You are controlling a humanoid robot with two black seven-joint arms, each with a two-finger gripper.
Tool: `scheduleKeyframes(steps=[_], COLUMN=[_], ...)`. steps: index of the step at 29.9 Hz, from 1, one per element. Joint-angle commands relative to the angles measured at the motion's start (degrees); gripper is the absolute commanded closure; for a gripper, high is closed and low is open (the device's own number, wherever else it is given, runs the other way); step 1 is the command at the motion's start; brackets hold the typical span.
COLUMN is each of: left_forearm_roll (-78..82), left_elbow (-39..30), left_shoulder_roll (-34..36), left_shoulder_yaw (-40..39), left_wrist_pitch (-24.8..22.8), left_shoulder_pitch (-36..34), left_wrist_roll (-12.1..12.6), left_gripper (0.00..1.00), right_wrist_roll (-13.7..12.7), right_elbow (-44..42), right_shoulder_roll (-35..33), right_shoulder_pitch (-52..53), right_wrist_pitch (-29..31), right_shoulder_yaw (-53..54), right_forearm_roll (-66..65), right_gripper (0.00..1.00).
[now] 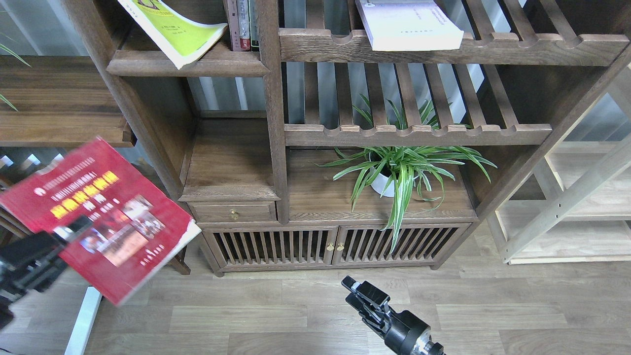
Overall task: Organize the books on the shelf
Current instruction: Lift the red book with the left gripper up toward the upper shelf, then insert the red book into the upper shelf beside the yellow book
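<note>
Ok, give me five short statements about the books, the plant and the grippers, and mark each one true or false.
1. The left gripper holds the red book. True.
2. The yellow-green book lies on the floor. False: it rests tilted on the shelf, its corner past the front edge.
3. The right gripper holds a book. False: it holds nothing, low over the floor; whether it is open cannot be told.
4. The plant stands in a white pot under the slatted racks. True.
5. The pale book stands upright beside the thin books. False: it lies flat on the upper rack.
</note>
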Motion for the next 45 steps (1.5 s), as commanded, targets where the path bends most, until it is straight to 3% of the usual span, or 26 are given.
scheduleKeyframes(steps=[1, 5, 13, 18, 22, 25, 30, 34, 45], left_forearm_roll=[-4.93, -8.89, -8.81, -6.0, -5.29, -4.59, -0.91, 3.49, 11.23], left_elbow=[0.08, 0.08, 0.0, 0.0, 0.08, 0.44, 1.4, 3.95, 3.86], left_shoulder_roll=[2.78, 5.33, 7.88, 9.19, 12.09, 13.33, 13.59, 13.68, 10.44], left_shoulder_yaw=[-1.91, -3.23, -2.62, -2.44, -2.7, -2.44, 0.18, 2.56, 11.35], left_wrist_pitch=[0.0, 0.0, 0.46, 9.7, 12.88, 16.47, 26.31, 29.05, 37.04], left_shoulder_pitch=[-1.48, -7.18, -28.18, -33.21, -35.05, -39.97, -52.17, -58.61, -64.32], left_wrist_roll=[0.0, 0.0, 0.0, 0.0, 0.0, 0.0, 0.0, 0.0, 0.0], left_gripper=[0.94, 0.93, 0.94, 0.95, 0.95, 0.95, 0.95, 0.95, 0.95], right_wrist_roll=[0.0, 0.0, 0.0, 0.09, 0.0, 0.0, 0.0, -0.09, -0.17], right_elbow=[-0.01, -0.01, 0.08, 0.08, 0.17, 0.17, 0.52, 0.96, 1.31], right_shoulder_roll=[0.0, 0.0, 0.0, 0.0, 0.0, 0.0, 0.0, 0.0, 0.0], right_shoulder_pitch=[-0.01, -0.1, -0.36, -0.54, -0.36, -0.01, 0.16, -0.01, 0.08], right_wrist_pitch=[0.0, 0.0, 0.0, 0.0, 0.0, 0.0, 0.0, 0.0, 0.0], right_shoulder_yaw=[-0.33, -0.51, -0.07, 0.02, -0.07, -0.33, -0.86, -0.86, -1.12], right_forearm_roll=[0.0, -0.17, -0.35, -0.35, -0.35, -0.26, -0.17, -0.08, 0.18], right_gripper=[0.3, 0.3, 0.3, 0.3, 0.3, 0.3, 0.3, 0.3, 0.3])
